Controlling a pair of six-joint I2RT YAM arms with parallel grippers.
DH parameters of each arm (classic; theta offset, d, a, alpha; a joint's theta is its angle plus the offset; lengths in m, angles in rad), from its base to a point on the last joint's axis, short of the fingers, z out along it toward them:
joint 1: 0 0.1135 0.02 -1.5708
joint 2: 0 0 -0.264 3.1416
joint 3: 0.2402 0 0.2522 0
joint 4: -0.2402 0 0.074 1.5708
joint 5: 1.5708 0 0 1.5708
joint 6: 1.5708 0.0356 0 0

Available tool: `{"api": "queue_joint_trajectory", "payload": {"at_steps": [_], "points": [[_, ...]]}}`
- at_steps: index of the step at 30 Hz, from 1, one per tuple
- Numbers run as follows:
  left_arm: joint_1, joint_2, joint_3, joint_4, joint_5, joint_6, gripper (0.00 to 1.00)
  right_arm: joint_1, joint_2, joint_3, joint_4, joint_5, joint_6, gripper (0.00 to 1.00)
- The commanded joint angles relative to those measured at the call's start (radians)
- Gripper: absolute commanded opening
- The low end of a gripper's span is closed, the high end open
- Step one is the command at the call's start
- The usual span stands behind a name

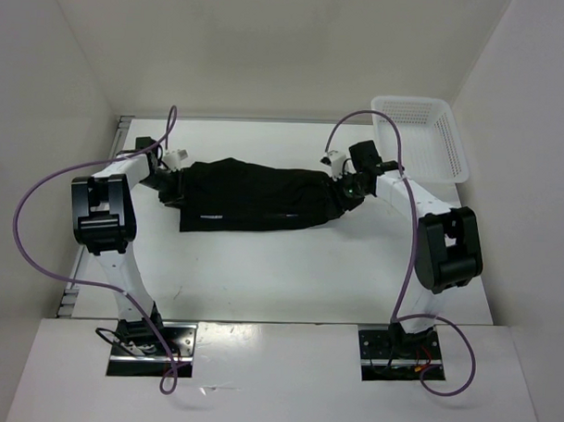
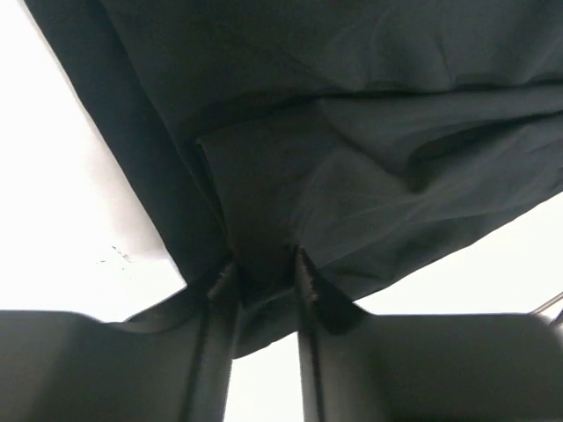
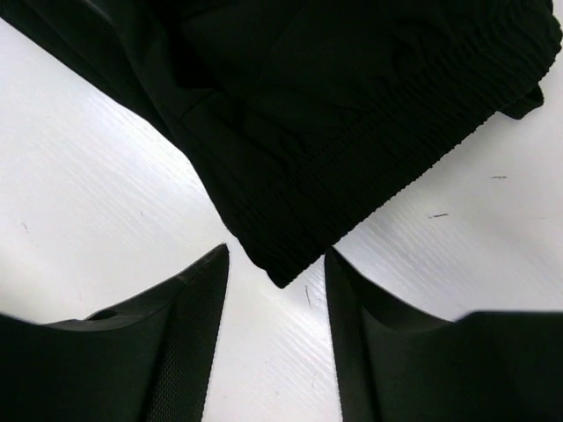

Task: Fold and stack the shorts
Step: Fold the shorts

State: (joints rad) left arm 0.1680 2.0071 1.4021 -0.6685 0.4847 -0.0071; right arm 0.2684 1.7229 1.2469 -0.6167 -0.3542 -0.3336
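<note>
black shorts (image 1: 255,196), spread long, softly creased

Shorts (image 1: 255,196) on table (image 1: 280,276), basket (image 1: 451,134) rear right

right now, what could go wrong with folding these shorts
The left pincer is still closing on only a small pinch of the shorts near their edge; a pull could slip it free. The right pincer is open, with just the waistband corner in its gap, so closing may miss it.
</note>
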Motion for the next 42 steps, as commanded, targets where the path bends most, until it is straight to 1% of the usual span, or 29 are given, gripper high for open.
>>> {"api": "queue_joint_trajectory", "payload": {"at_steps": [1,2,4,5,7,8,10,14,15,17,20,22,23,24,26,27,29,31,32,34,35,36,39,40,42], "points": [[0.005,0.002,0.021,-0.008,0.049,0.007,0.31,-0.008,0.0,-0.023,0.04,-0.029,-0.01,0.52],[0.005,0.002,0.021,-0.008,0.049,0.007,0.24,-0.008,0.009,-0.023,0.04,-0.029,-0.01,0.46],[0.005,0.002,0.021,-0.017,0.049,0.007,0.19,-0.008,0.009,-0.023,0.04,-0.029,-0.01,0.45],[0.005,0.002,0.021,-0.017,0.049,0.007,0.15,-0.008,0.009,-0.032,0.049,-0.04,-0.01,0.41],[0.005,0.002,0.021,-0.017,0.049,0.007,0.11,-0.008,0.009,-0.032,0.058,-0.049,-0.001,0.37],[0.005,0.002,0.021,-0.017,0.049,0.007,0.09,-0.008,0.009,-0.032,0.058,-0.049,-0.001,0.28],[0.005,0.002,0.021,-0.017,0.049,0.007,0.06,-0.008,0.009,-0.032,0.069,-0.049,0.008,0.19],[0.005,-0.007,0.057,-0.037,0.06,0.007,0.05,-0.008,0.018,-0.014,0.08,-0.049,0.027,0.06],[0.005,-0.007,0.067,-0.046,0.069,0.007,0.05,-0.008,0.018,0.009,0.089,-0.049,0.027,0.0],[0.005,-0.017,0.109,-0.057,0.069,0.007,0.05,-0.008,0.03,0.035,0.098,-0.049,0.036,0.0],[0.005,-0.027,0.178,-0.066,0.084,0.007,0.05,-0.008,0.069,0.127,0.112,-0.049,0.063,0.0],[0.016,-0.016,0.279,-0.066,0.097,0.007,0.05,-0.008,0.104,0.247,0.158,-0.005,0.085,0.0],[0.016,-0.007,0.361,-0.051,0.097,0.007,0.05,-0.008,0.154,0.344,0.175,0.024,0.109,0.0],[0.016,0.002,0.401,-0.039,0.097,0.007,0.05,-0.008,0.184,0.399,0.19,0.078,0.11,0.0],[0.016,0.044,0.481,0.004,0.097,0.007,0.05,-0.008,0.271,0.5,0.225,0.139,0.122,0.0],[0.016,0.076,0.555,0.016,0.097,0.007,0.05,-0.008,0.296,0.598,0.225,0.182,0.122,0.0],[0.027,0.076,0.577,0.03,0.097,0.007,0.05,-0.008,0.342,0.692,0.235,0.216,0.122,0.0],[0.027,0.056,0.577,0.043,0.111,0.007,0.05,-0.008,0.342,0.692,0.235,0.204,0.113,0.0],[0.027,0.044,0.53,0.053,0.111,0.007,0.05,-0.008,0.327,0.681,0.215,0.187,0.113,0.0],[0.036,0.007,0.465,0.073,0.08,0.007,0.06,-0.008,0.29,0.591,0.201,0.144,0.078,0.0],[0.036,-0.004,0.43,0.082,0.062,0.007,0.06,-0.008,0.276,0.515,0.201,0.144,0.068,0.0],[0.047,-0.016,0.357,0.083,0.061,0.007,0.06,-0.008,0.249,0.479,0.201,0.132,0.053,0.0],[0.047,-0.079,0.234,0.083,0.006,0.007,0.06,-0.008,0.199,0.349,0.181,0.123,-0.028,0.0],[0.047,-0.115,0.153,0.073,-0.007,0.007,0.06,-0.008,0.185,0.321,0.169,0.123,-0.068,0.0],[0.047,-0.155,0.083,0.051,-0.031,0.007,0.06,-0.008,0.159,0.24,0.16,0.109,-0.102,0.0]]}}
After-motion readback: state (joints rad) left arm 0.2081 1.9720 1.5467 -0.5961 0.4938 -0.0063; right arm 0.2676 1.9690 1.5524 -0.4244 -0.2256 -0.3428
